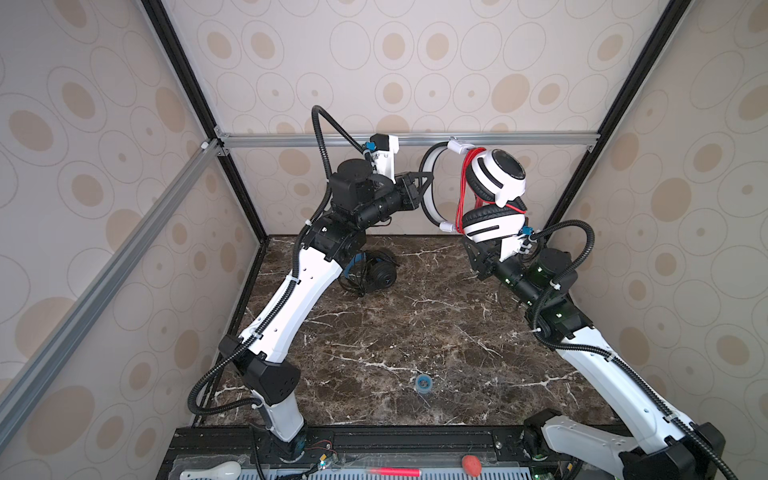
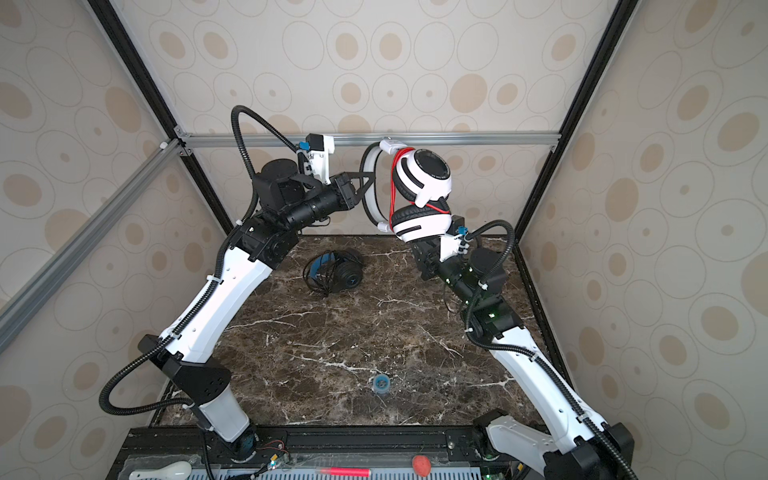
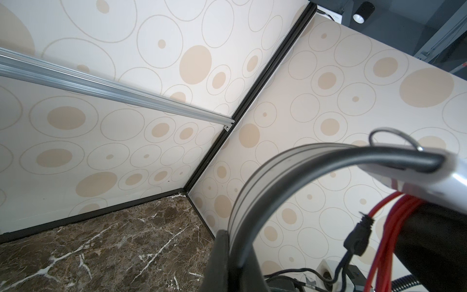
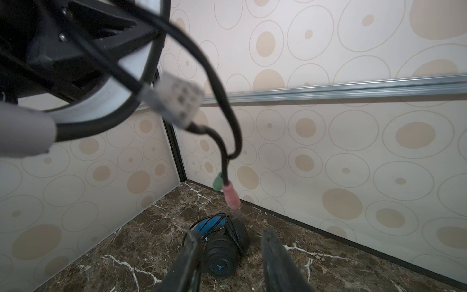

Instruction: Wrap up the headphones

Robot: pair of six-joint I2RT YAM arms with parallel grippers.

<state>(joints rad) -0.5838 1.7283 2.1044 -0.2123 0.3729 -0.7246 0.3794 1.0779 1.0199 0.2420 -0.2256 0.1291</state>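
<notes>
Nearest us, on the front rail, lie a white spoon-shaped piece (image 1: 212,471), a pink marker (image 1: 392,472) and a red lump (image 1: 471,464). On the marble table (image 1: 415,332), toward its far left corner, the black headphones (image 2: 336,272) sit with their thin cord bunched loosely around them.

Above the table's far edge the left gripper (image 1: 428,179) is clamped tight on the headband (image 1: 430,162) of the white headphones (image 1: 494,178), holding them in the air. The red cord (image 1: 461,195) runs in several strands between the band's ends, beside the ear cups.

The right gripper (image 4: 231,233), under the lower cup, stands partly open with nothing between its fingers. Before its camera the cord's black tail hangs free, with the white tag (image 4: 180,101) and the green and pink plugs (image 4: 228,192).

We judge the tail is what remains. We would hold the band firm, pinch the lead just above the plugs rather than at the tag, wind it alongside the red strands under light tension, then tuck the plugs beneath them.
</notes>
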